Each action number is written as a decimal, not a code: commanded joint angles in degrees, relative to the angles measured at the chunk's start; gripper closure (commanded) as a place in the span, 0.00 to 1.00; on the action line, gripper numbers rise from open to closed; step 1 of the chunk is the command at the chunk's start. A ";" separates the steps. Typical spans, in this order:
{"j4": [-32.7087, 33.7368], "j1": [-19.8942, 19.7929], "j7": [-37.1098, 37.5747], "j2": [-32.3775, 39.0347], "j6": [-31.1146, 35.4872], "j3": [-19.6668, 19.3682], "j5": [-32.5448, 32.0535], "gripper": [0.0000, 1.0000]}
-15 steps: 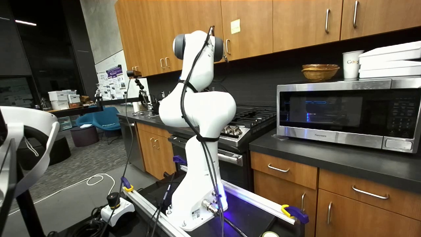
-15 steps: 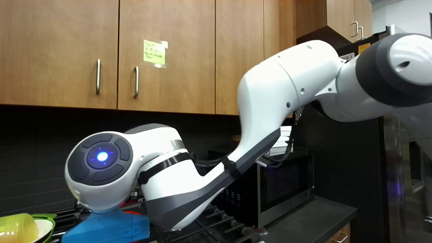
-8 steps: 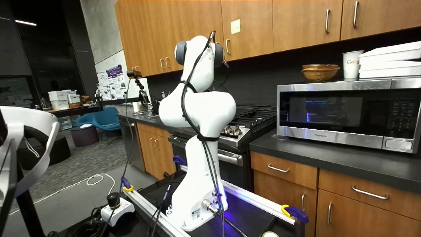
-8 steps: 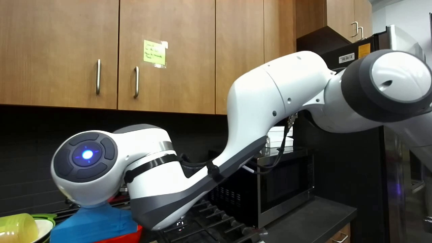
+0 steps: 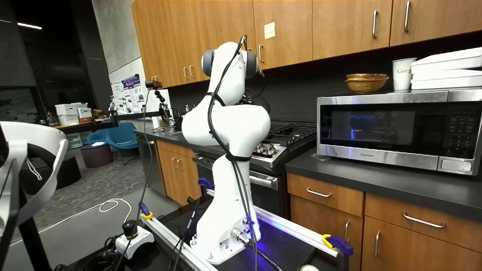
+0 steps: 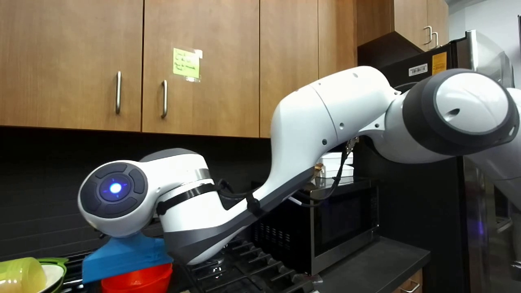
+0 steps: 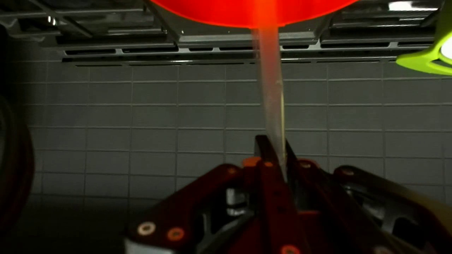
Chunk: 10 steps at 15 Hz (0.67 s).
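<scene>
In the wrist view my gripper is shut on a thin pale stick, blurred and slightly see-through. The stick runs from between the fingertips toward a red bowl at the top edge. Its far end overlaps the bowl; whether it touches or lies inside, I cannot tell. An exterior view shows the red bowl at the stove, partly below a blue piece under the robot's hand. That blue piece and the arm hide the fingers there. In the other direction of view the arm blocks the gripper entirely.
Left of the bowl are a yellow-green cup and a green-rimmed dish. Stove grates lie under the arm, and a microwave stands beside them. Wall cabinets hang above, with a dark tiled wall behind.
The arm's upper joint has sunk lower. The hand first went left in an exterior view, then came partly back right and slightly up, so more of the red bowl shows beneath the blue piece.
</scene>
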 commanded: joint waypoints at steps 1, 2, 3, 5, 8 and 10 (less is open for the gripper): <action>-0.04 -0.24 0.56 -1.40 -0.76 -1.28 -1.77 0.99; -0.36 -0.41 0.98 -1.80 -0.73 -1.44 -1.69 0.99; -0.63 -0.52 1.28 -2.19 -0.81 -1.61 -1.74 0.99; -1.25 -0.78 1.97 -2.93 -1.08 -1.79 -1.17 0.99; -2.25 -1.49 3.90 -4.04 -1.37 -1.39 0.37 0.99; -3.32 -1.94 5.39 -4.67 -1.32 -1.44 0.84 0.99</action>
